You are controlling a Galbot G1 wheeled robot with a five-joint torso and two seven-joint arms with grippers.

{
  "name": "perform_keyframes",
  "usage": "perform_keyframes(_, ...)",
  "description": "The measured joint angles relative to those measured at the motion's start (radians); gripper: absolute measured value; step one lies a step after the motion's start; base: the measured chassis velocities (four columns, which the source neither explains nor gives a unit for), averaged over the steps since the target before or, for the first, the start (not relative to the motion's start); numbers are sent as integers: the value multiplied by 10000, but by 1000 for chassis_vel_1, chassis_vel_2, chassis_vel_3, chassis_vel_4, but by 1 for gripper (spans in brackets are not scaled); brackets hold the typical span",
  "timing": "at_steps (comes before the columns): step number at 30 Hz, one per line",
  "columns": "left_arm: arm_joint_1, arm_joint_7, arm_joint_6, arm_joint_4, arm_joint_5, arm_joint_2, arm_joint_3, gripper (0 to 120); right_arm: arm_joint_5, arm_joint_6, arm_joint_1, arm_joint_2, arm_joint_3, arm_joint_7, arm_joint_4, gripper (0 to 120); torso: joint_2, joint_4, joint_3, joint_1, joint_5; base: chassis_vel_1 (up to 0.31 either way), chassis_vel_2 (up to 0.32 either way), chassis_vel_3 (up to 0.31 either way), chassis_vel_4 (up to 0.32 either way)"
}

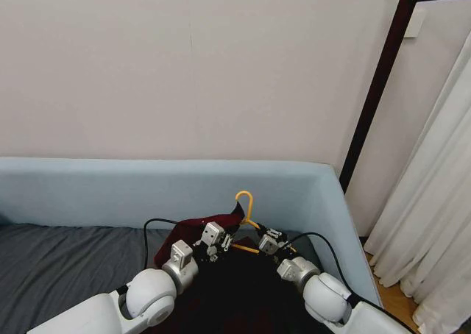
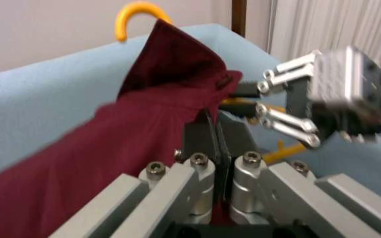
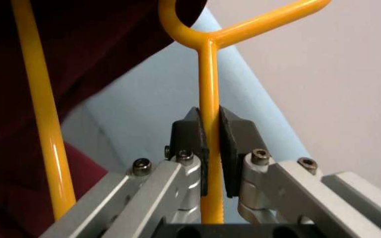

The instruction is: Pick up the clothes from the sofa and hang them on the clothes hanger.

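head view: my left tool (image 1: pixel 214 243) and right tool (image 1: pixel 269 240) meet low over the pale blue sofa (image 1: pixel 110 190), with the dark red shirt (image 1: pixel 193 228) and yellow hanger (image 1: pixel 245 201) between them.

left wrist view: my left tool's pads are pressed together on the shirt's fabric near the collar.

right wrist view: my right tool is clamped on the hanger's shoulder beside the hook.

i judge the shirt is lifted and partly draped over the hanger. seating it properly and hanging it up are left.

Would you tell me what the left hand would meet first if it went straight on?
Most likely the maroon shirt bunched right ahead of the left hand; the sofa back lies behind, depth unclear.
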Motion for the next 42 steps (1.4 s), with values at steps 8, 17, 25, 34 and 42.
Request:
perform_keyframes(8,182,35,-33,36,230,-218,-20,0,-148,222,5,7,149,202,154,5,0,-5,-1,0,0,0,0,0,0)
perform_keyframes(17,337,21,119,-16,343,-136,-84,5,-576,944,-319,106,316,356,233,5,0,-5,0,0,0,0,0,0,0)
perform_keyframes(25,560,302,376,-412,345,277,-238,36,-610,1110,-466,241,430,400,244,5,0,-4,-1,0,1,0,0,0,0)
perform_keyframes(34,1677,1117,110,-1047,282,1116,-1684,77,-632,1530,-605,110,762,439,-12,5,1,-3,-1,0,0,0,0,0,0)
perform_keyframes(42,2743,1989,-636,-1388,279,1743,-2974,104,-869,1982,-739,17,983,496,-100,5,0,-2,-2,-1,0,0,0,0,0)
